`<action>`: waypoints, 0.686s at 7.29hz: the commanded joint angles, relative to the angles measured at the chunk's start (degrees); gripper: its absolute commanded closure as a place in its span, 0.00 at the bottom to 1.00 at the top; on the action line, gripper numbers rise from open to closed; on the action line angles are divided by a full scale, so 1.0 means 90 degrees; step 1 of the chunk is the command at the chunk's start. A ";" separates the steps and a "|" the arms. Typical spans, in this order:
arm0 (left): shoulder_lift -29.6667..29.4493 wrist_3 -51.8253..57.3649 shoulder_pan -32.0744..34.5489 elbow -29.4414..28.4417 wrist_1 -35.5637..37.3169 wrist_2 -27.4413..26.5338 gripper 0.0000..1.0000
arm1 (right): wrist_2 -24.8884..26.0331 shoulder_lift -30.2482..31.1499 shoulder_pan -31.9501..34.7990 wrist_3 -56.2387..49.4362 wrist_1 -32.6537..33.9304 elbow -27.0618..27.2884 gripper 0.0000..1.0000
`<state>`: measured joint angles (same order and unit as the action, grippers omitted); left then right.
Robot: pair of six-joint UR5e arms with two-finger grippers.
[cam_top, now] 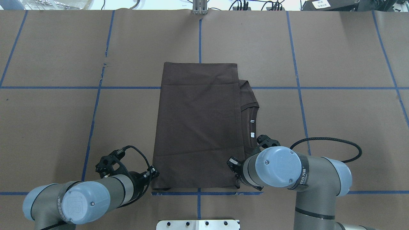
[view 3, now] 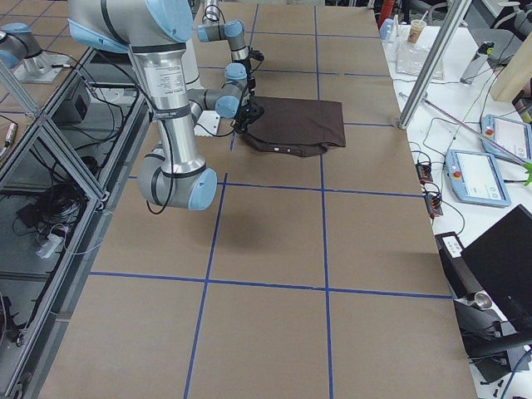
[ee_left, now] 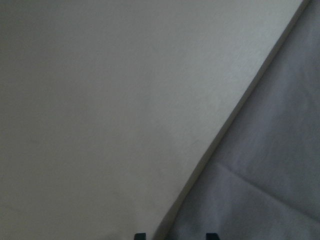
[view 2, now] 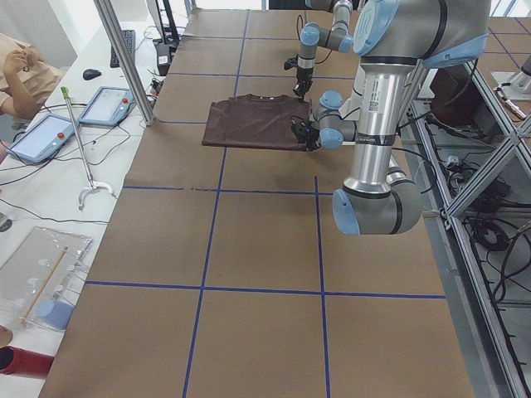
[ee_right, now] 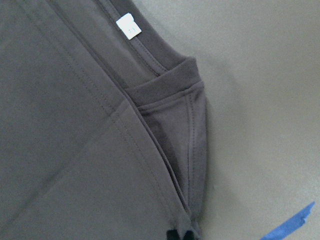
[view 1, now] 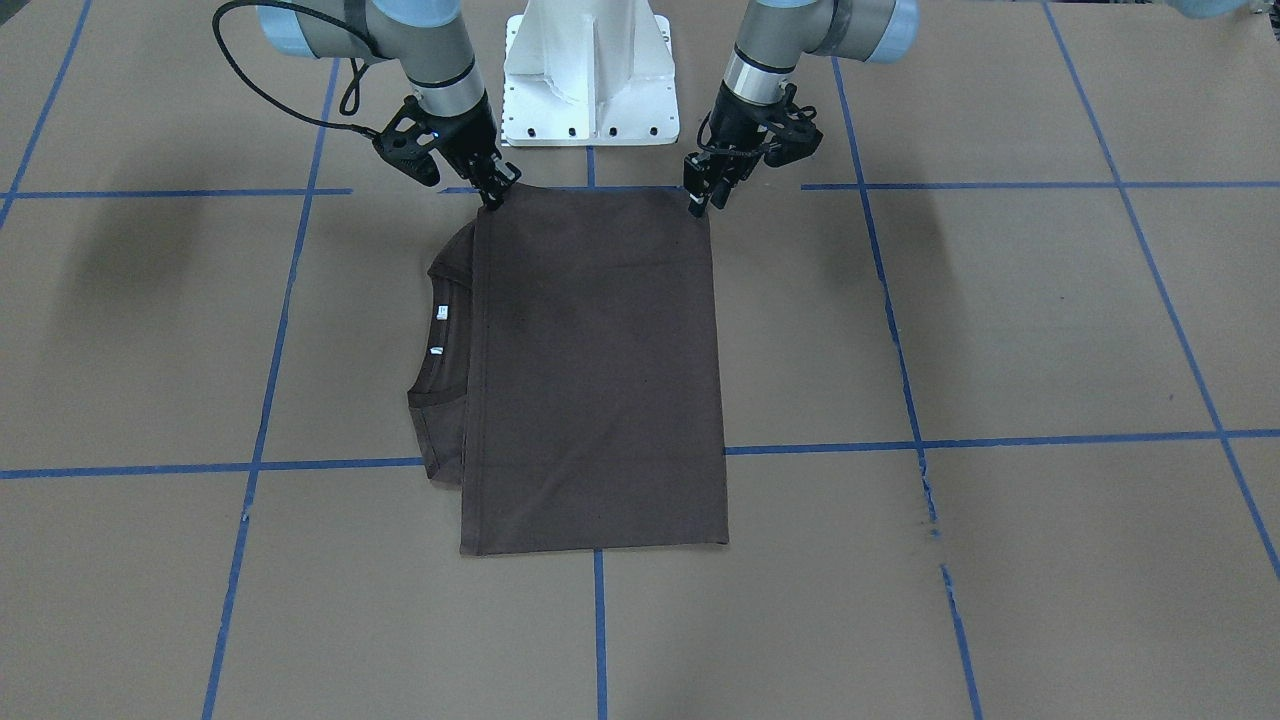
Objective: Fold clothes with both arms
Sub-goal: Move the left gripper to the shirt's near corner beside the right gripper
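Surface: We see a table (view 1: pixel 1000 320) covered in brown paper and divided into squares by blue tape lines (view 1: pixel 1000 440). A white pedestal (view 1: pixel 590 90) is bolted at the robot's edge.
Garment: The dark brown T-shirt (view 1: pixel 600 380) lies flat at the centre of the table. It is folded to a long rectangle running from the robot's edge toward the far side.
Collar: The ribbed collar (view 1: pixel 440 330) and part of a shoulder stick out from under the folded panel on the robot's right. Two white labels (view 1: pixel 441 311) show inside it.
Left arm: The left arm (cam_top: pixel 83 201) reaches down to the near left corner of the rectangle.
Left gripper: The left gripper (view 1: pixel 703 203) sits at that corner, tips down at the cloth. In the left wrist view its fingertips (ee_left: pixel 140 235) stand narrowly apart, with a cloth edge running between them.
Right arm: The right arm (cam_top: pixel 287 172) stands over the near right corner and hides it in the overhead view.
Right gripper: The right gripper (view 1: pixel 497 195) is at the near right corner, just beside the collar. In the right wrist view its tips are pinched close together on the shirt's folded edge.
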<state>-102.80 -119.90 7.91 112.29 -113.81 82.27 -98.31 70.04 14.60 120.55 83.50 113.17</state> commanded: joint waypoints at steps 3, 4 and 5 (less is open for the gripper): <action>-0.0013 -0.0037 -0.0186 0.0004 0.0048 -0.0001 0.62 | -0.0053 0.0011 0.0048 -0.0005 0.0029 0.0110 1.00; -0.0023 -0.0037 -0.0186 0.0004 0.0048 -0.0001 0.67 | -0.0150 0.0011 0.0115 -0.0015 0.0213 0.0188 1.00; -0.0033 -0.0037 -0.0196 -0.0015 0.0048 -0.0001 0.74 | -0.0170 0.0011 0.0126 -0.0025 0.0224 0.0189 1.00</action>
<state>-102.99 -120.23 6.24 112.27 -113.39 82.27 -99.37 70.13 15.42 120.42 84.83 114.55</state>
